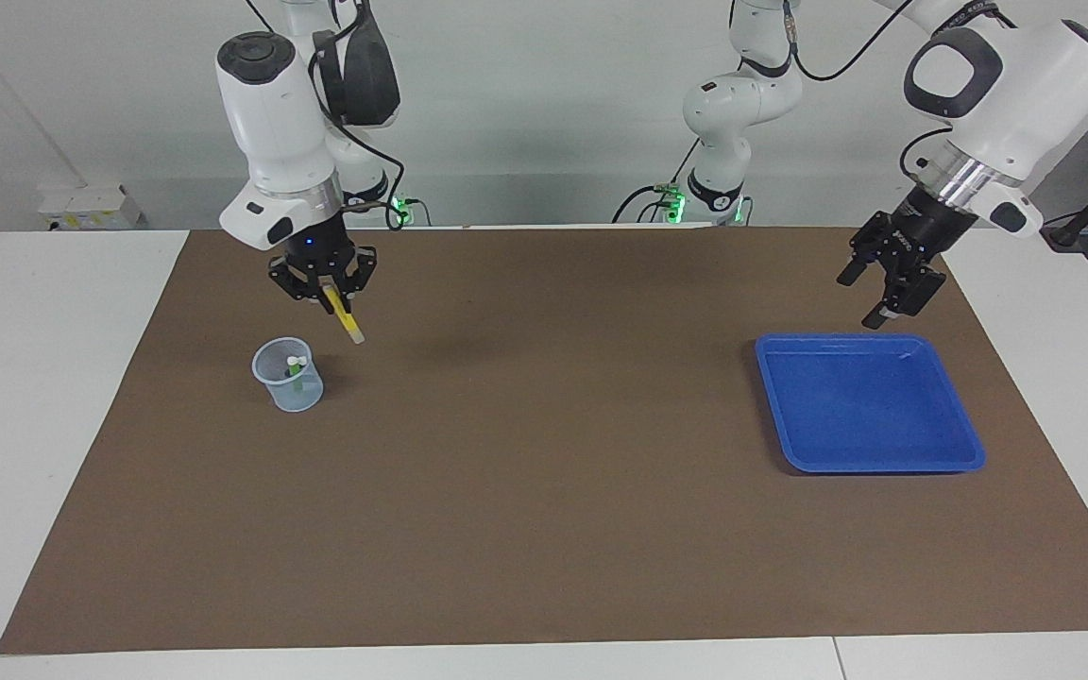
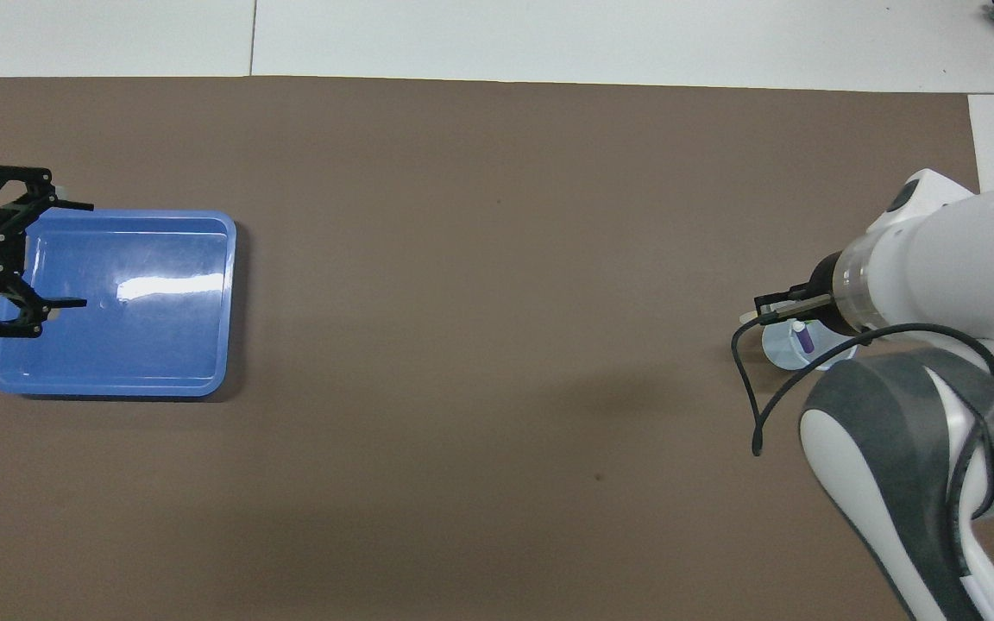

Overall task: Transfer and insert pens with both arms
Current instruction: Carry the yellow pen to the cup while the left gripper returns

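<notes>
My right gripper (image 1: 329,288) is shut on the yellow pen (image 1: 346,319), which hangs tilted with its pale end down, in the air beside the clear cup (image 1: 303,395). The cup stands on the brown mat at the right arm's end. A green pen (image 1: 296,370) with a white cap stands in it. In the overhead view a purple pen (image 2: 804,338) shows in the cup (image 2: 777,349), and the right arm hides most of the right gripper (image 2: 786,304). My left gripper (image 1: 889,283) is open and empty over the blue tray's edge (image 2: 229,302).
The blue tray (image 1: 870,465) has nothing in it and lies at the left arm's end of the mat (image 1: 544,472). The two arms' white bases (image 1: 723,179) with green lights stand at the robots' edge of the table. A white box (image 1: 91,206) sits off the mat.
</notes>
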`<state>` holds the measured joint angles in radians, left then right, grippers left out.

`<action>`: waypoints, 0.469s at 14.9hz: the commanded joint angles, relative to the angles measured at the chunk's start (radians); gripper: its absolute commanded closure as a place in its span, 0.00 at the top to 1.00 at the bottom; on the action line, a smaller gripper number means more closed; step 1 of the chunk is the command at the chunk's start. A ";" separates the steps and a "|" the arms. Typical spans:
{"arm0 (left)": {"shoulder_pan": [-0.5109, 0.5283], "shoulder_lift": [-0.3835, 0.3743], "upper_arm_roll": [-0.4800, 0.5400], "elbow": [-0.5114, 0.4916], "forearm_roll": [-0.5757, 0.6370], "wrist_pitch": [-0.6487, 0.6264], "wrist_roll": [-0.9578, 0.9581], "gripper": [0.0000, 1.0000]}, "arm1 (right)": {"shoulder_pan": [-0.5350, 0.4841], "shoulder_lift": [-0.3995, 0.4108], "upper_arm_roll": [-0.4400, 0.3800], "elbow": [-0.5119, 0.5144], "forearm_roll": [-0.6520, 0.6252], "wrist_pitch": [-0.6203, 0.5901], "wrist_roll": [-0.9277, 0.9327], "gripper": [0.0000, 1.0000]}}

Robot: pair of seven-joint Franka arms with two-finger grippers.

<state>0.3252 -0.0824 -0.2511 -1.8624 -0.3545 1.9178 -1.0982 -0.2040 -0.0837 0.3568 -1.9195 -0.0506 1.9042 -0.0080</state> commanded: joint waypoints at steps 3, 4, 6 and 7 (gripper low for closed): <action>0.020 -0.045 -0.011 -0.032 0.178 -0.078 0.257 1.00 | -0.113 -0.021 0.011 -0.035 -0.043 -0.028 -0.115 0.00; 0.020 -0.045 -0.011 -0.031 0.224 -0.104 0.299 1.00 | -0.126 -0.025 0.011 -0.035 -0.044 -0.043 -0.125 0.00; 0.018 -0.056 -0.011 -0.035 0.268 -0.144 0.480 1.00 | -0.153 -0.034 0.011 -0.050 -0.052 -0.066 -0.145 0.00; 0.020 -0.056 -0.007 -0.035 0.269 -0.146 0.597 1.00 | -0.166 -0.047 0.011 -0.070 -0.054 -0.070 -0.158 0.00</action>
<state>0.3348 -0.1027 -0.2567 -1.8694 -0.1161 1.7987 -0.6824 -0.3354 -0.0864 0.3556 -1.9412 -0.0793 1.8462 -0.1316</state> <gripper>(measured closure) 0.000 0.780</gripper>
